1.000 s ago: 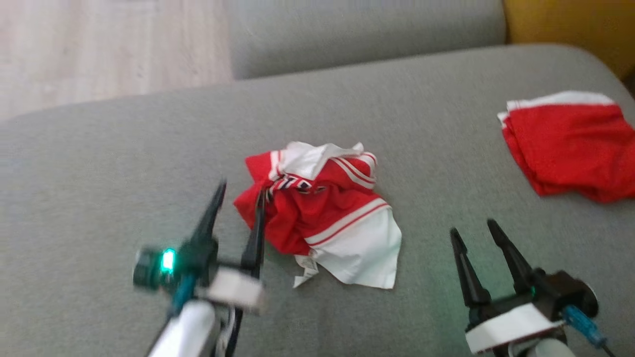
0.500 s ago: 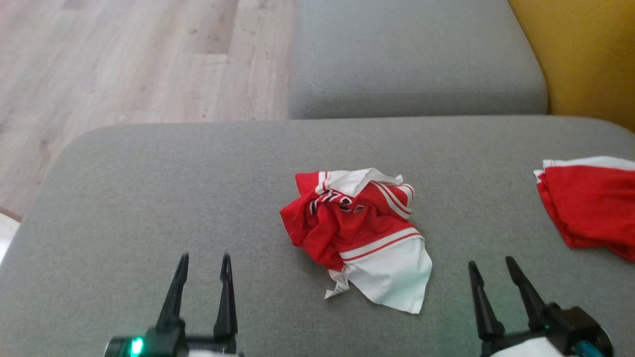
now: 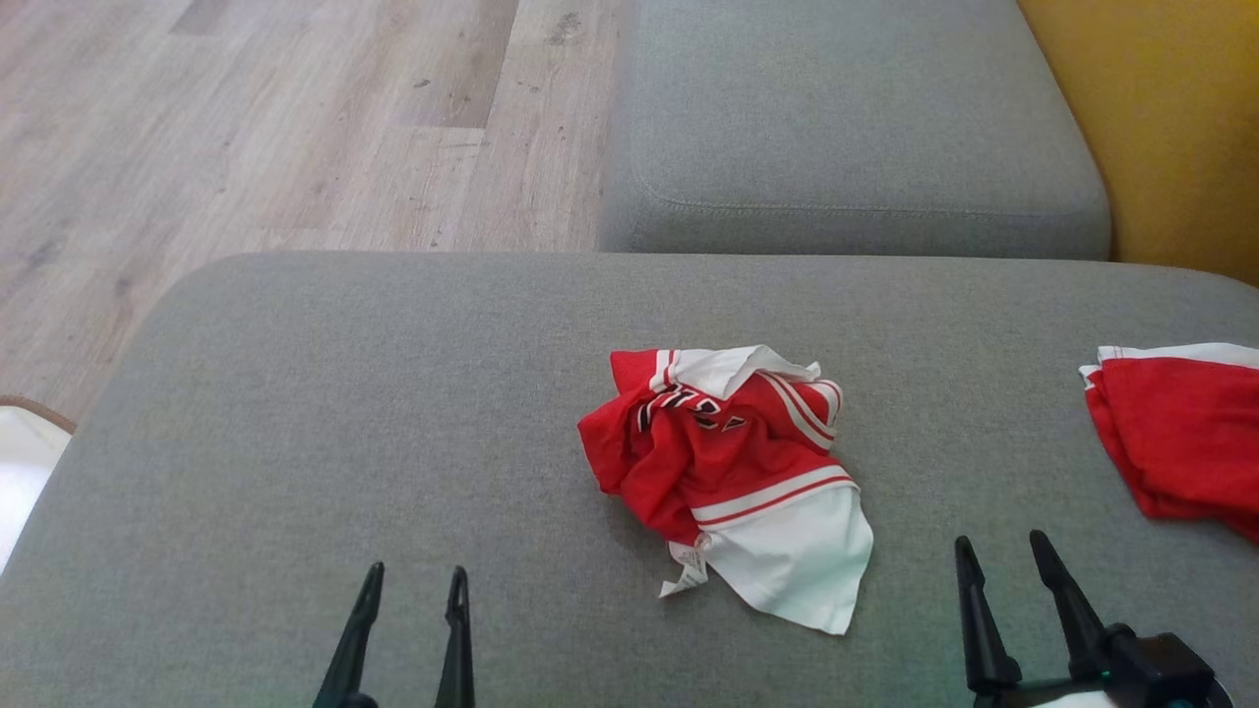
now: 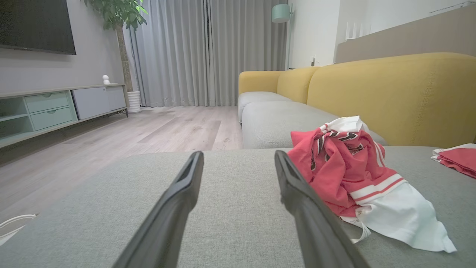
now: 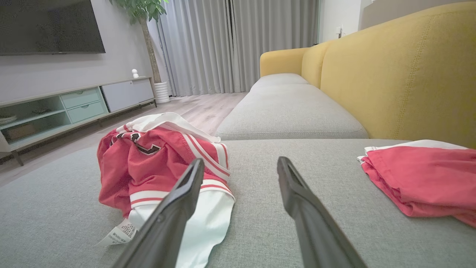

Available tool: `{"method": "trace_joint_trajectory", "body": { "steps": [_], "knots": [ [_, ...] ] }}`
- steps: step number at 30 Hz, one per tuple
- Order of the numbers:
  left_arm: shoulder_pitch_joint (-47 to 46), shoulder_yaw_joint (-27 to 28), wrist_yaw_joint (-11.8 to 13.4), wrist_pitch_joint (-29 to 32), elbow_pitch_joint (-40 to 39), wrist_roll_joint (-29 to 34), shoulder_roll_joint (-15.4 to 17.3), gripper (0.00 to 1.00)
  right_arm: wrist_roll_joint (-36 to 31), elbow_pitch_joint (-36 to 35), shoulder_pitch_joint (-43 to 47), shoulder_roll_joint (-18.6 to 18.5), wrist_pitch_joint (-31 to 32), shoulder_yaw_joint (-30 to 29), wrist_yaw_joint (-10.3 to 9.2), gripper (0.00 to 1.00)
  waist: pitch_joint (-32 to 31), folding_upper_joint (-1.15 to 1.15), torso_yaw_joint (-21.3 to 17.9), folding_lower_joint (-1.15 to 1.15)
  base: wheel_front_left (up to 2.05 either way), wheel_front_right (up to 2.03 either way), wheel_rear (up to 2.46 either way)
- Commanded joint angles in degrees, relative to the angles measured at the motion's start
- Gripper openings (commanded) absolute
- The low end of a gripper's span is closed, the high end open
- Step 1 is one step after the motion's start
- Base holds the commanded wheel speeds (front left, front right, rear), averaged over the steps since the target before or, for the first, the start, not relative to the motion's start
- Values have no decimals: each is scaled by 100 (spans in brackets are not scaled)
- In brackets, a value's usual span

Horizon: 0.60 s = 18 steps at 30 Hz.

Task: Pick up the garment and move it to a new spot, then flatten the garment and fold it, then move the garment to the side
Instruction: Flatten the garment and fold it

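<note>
The garment, red with white bands and a white panel, lies crumpled in a heap on the grey seat cushion, roughly at the cushion's middle. Its white panel spreads flat toward the robot. A small white label sticks out of the heap's near edge, on the left of that panel. Dark lettering shows on a red fold near the far side of the heap.

The left claw is nearer the robot than the garment and to its left, apart from it. Its two dark fingers are spread with nothing between them. The right claw is to the garment's right and also nearer the robot, near the white panel's corner but not touching it, jaws likewise parted and empty.

Well to the right of the garment, a folded red cloth with a white edge rests on the same cushion. Beyond the garment lies a second grey cushion. A wooden floor stretches beyond and to the left, and a yellow backrest rises beyond and to the right.
</note>
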Motion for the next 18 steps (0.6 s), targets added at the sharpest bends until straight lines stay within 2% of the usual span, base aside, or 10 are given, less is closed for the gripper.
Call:
{"method": "trace_joint_trajectory", "body": {
  "steps": [1,18],
  "knots": [
    [-254,209,-30,-37,-160,86,-82,100,-21,-156,-190,-37,-64,104,37,100,6,0,-3,0,0,0,0],
    [-257,326,-184,-37,-87,248,-197,100,-42,7,-266,-34,-64,127,37,100,86,0,-83,0,0,0,0]
  ]
}}
